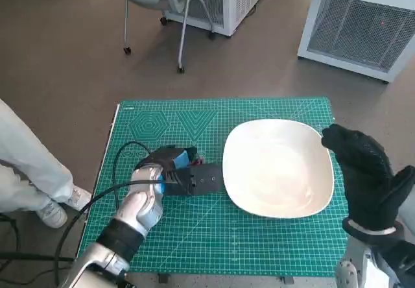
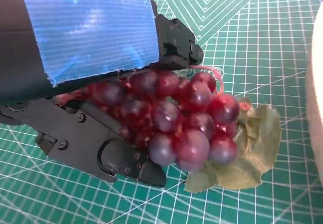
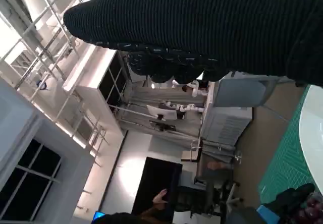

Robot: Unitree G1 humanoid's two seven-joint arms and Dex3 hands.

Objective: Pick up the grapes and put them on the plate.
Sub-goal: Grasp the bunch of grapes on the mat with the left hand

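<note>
Left hand (image 2: 96, 82) sits open round the grapes (image 2: 186, 120), bunch seemingly on the cutting mat (image 1: 194, 236) near its left edge. The white plate (image 1: 279, 168) sits bare: lift and placement remain. Right hand (image 1: 363, 171) hovers, holding nothing, fingers loosely apart.

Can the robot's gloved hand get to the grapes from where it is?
Probably not easily. The right hand is raised at the plate's far side, and the grapes lie on the mat beyond the plate. The left hand already covers them, fingers beside the bunch.
</note>
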